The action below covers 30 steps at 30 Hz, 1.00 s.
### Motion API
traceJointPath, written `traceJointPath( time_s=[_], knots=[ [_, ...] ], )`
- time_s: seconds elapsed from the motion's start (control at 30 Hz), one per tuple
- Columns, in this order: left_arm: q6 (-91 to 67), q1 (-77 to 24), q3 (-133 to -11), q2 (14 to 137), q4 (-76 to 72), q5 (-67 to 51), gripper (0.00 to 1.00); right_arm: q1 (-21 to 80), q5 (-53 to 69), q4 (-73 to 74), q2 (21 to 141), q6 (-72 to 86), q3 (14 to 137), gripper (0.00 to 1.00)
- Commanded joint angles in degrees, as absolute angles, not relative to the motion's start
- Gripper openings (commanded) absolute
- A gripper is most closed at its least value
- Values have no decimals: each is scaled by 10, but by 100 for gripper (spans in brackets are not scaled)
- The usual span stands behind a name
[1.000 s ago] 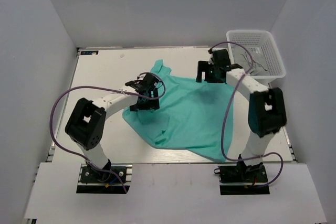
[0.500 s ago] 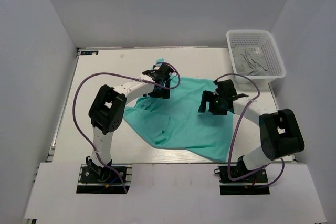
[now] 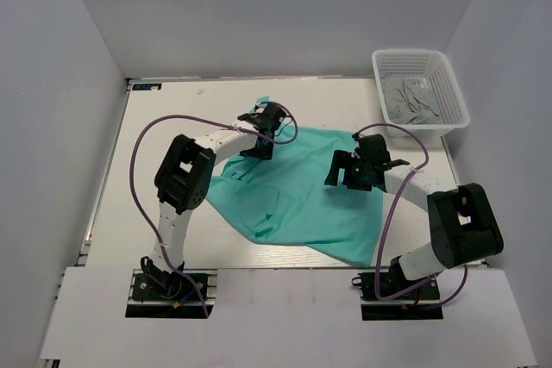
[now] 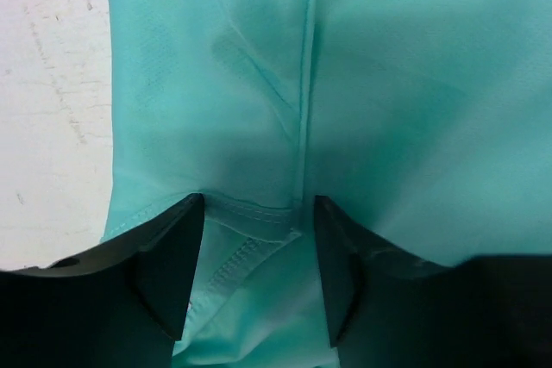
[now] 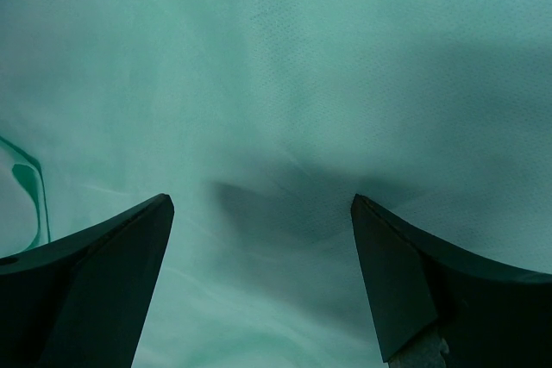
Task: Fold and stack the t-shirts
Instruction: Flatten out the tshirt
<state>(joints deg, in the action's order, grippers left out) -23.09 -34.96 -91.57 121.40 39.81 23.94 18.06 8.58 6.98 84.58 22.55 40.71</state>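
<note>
Left wrist view: the left gripper (image 4: pixel 256 206) has its jaws partly apart, straddling a stitched hem of the teal t-shirt (image 4: pixel 388 84); the cloth lies between the fingers and is not pinched. The right gripper (image 5: pixel 260 204) hangs close over the t-shirt's middle with its jaws spread wide, holding nothing. From above, the t-shirt lies rumpled on the table (image 3: pixel 164 127), near its centre.

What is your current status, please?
Left gripper open, straddling a hem of the t-shirt. Right gripper open over the cloth. T-shirt unfolded. Basket stands apart.
</note>
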Motion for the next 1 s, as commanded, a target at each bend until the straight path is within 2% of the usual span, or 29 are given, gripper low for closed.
traceJointPath(
  time_s=[0.0,0.03,0.07,0.17,0.3,0.57,0.77,0.9,0.97],
  knots=[
    [-231,-345,-931,1208,399,262,63,180,65,89,853,229,389,90],
    [-241,-340,-931,1208,406,270,58,180,64,89,853,229,389,90],
    [-250,-340,-937,1208,412,279,47,180,64,88,853,229,389,90],
    [-264,-340,-942,1197,429,305,21,180,66,92,857,230,391,90],
    [-265,-335,-937,1179,423,329,1,180,65,91,860,232,382,90],
    [-271,-273,-929,1161,410,395,0,180,41,105,857,233,378,90],
    [-260,-212,-899,1143,374,376,0,182,36,111,852,231,381,90],
    [-250,-168,-911,1148,372,363,13,180,32,112,854,228,385,90],
    [-250,-142,-948,1171,386,358,24,180,29,114,853,228,386,90]
  ],
)
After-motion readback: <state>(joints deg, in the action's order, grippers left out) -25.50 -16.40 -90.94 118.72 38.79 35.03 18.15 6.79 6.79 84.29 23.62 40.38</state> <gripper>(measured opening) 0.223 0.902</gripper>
